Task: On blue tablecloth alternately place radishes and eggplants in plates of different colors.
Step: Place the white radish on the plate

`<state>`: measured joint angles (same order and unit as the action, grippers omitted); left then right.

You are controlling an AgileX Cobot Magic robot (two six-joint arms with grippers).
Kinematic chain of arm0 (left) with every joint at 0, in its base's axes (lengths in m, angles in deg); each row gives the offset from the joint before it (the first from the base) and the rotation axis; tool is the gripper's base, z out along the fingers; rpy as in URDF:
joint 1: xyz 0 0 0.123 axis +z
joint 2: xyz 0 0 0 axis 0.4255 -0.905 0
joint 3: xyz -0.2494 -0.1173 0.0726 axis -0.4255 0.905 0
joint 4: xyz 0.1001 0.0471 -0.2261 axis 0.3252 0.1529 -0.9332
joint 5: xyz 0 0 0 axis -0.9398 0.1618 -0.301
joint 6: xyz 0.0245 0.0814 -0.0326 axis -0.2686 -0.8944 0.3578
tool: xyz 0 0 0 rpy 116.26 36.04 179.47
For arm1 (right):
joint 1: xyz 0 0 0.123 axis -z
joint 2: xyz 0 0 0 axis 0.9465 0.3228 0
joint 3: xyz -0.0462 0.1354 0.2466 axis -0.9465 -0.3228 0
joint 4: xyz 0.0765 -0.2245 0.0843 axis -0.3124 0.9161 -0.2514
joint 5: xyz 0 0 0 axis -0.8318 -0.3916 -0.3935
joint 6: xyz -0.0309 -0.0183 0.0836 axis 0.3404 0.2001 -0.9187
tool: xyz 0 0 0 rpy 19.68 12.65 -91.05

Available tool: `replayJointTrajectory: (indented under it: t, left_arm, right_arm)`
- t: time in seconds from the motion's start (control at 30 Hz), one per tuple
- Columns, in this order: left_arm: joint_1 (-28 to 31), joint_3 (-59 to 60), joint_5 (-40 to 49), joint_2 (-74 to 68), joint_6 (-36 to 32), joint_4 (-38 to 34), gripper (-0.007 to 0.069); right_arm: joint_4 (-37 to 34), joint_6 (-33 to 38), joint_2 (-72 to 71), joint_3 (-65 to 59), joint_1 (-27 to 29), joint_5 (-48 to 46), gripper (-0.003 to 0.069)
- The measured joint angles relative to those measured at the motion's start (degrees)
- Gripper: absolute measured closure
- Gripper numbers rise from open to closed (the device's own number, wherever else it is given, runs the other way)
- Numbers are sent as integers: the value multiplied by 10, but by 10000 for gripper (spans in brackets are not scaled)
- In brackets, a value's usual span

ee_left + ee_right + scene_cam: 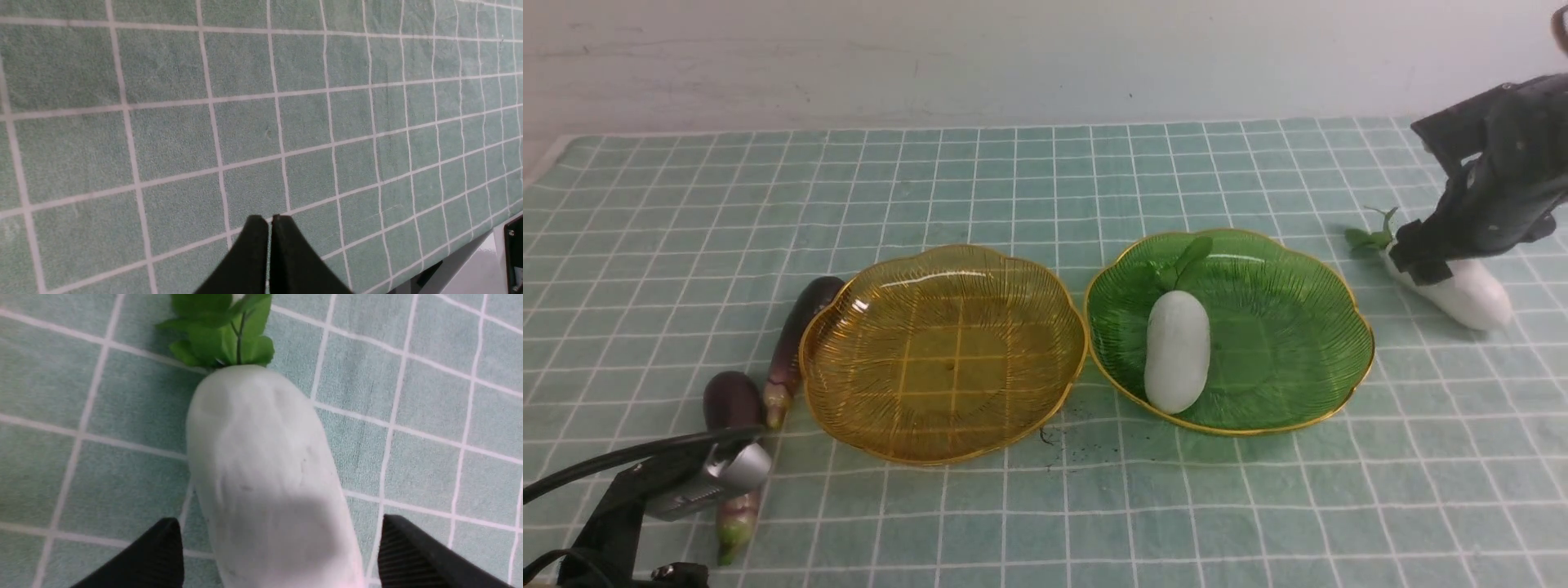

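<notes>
On the blue tablecloth (1013,180) stand an empty amber plate (943,355) and a green plate (1282,327). One white radish (1176,351) lies in the green plate. A second radish (1470,298) (261,465) lies on the cloth to the right of it. My right gripper (1421,265) (278,522) is open and straddles this radish, with a gap at each finger. Two purple eggplants (800,335) (731,400) lie left of the amber plate, and my left arm partly hides the nearer one. My left gripper (269,218) is shut on nothing over bare cloth.
A pale wall (1045,57) rises behind the table. Dark specks (1062,433) lie on the cloth between the plates at the front. The left wrist view shows the cloth's edge (470,241) over a white surface (482,269).
</notes>
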<state>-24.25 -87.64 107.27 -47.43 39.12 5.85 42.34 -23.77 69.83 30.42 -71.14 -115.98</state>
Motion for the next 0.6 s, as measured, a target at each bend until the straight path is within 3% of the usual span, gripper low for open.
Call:
replayJointTrajectory:
  t: [0.17,0.33,0.6]
  left_arm:
    - [0,0,0,0,0,0,631]
    - [0,0,0,0,0,0,631]
    - [0,0,0,0,0,0,631]
  right_arm:
    - [8,-3,28,1,0,-1,94]
    - [7,-3,28,6,0,-17,207]
    - [-17,-7,-2,76,0,-129,206]
